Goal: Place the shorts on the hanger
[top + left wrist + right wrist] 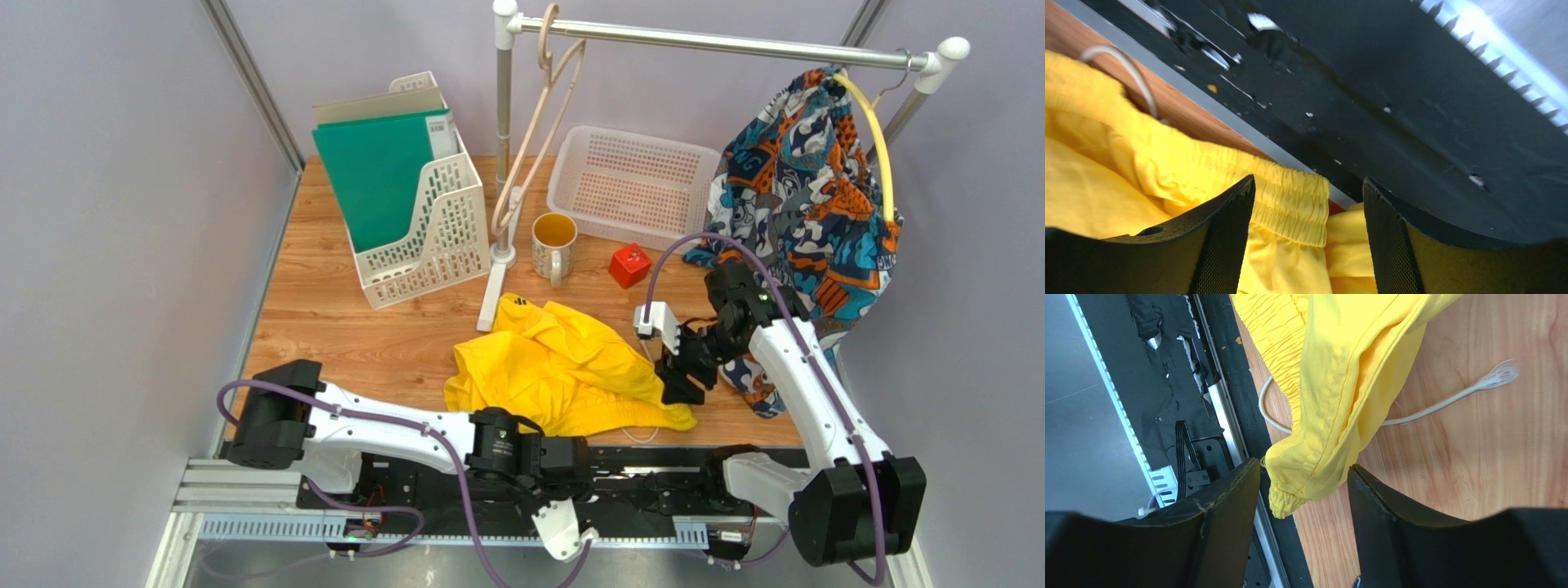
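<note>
The yellow shorts (552,368) lie crumpled on the wooden table near its front edge, with the white drawstring (1444,401) trailing out on the wood. The beige hanger (540,123) hangs bare from the rail (724,43) at the back. My left gripper (547,471) is at the near edge of the shorts. In the left wrist view it (1308,180) is open, and the elastic waistband (1290,202) lies between its fingers. My right gripper (682,382) is at the right end of the shorts. It (1304,464) is open around a waistband corner (1303,471), unclamped.
At the back stand a white file rack (429,239) with green folders, a mug (555,245), a red cube (629,265) and a white basket (632,184). A patterned garment (803,196) hangs at the rail's right end. The black base rail (1389,98) runs just beyond the shorts' near edge.
</note>
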### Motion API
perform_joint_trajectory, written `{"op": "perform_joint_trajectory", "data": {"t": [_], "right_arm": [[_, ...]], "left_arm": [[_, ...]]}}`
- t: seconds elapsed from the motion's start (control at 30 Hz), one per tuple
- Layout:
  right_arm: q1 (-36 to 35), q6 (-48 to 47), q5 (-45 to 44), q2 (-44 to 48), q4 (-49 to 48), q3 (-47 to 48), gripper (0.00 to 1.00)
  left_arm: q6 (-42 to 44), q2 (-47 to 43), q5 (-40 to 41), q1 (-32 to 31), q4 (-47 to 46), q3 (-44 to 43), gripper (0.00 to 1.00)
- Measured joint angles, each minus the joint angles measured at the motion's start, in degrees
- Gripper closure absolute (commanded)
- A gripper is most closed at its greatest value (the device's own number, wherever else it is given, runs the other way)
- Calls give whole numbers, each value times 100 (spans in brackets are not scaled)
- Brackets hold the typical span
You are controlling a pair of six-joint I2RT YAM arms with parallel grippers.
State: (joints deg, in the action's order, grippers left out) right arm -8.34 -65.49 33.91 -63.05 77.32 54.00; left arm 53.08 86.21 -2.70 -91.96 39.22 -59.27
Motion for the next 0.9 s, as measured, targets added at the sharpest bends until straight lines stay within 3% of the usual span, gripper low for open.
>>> {"op": "perform_joint_trajectory", "data": {"t": [0.07,0.17,0.2,0.23,0.3,0.33,0.4,0.6,0.73,0.9], "right_arm": [[0,26,0,-157,-4,0,53],[0,79,0,-354,-63,0,78],[0,120,-4,-422,-94,0,93],[-2,188,-2,-505,-129,0,100],[-4,260,2,-612,-177,2,100],[-4,295,-4,-656,-192,4,100],[-4,444,-2,-750,-219,17,100],[-4,1025,109,-791,-269,264,100],[-4,1545,271,-798,-321,501,100],[-4,2210,555,-944,-341,761,100]], "left_arm": [[140,179,205,11,-138,157,28],[306,382,511,31,-393,426,35],[352,417,634,35,-487,535,48],[424,444,804,35,-616,669,55],[470,461,1019,35,-758,750,68],[452,461,1119,35,-817,756,83],[404,433,1335,39,-973,728,99],[-116,-549,1156,365,-595,243,100],[-780,-1781,509,1119,-210,-568,100],[-1853,-3077,-374,2575,289,-1257,100]]}}
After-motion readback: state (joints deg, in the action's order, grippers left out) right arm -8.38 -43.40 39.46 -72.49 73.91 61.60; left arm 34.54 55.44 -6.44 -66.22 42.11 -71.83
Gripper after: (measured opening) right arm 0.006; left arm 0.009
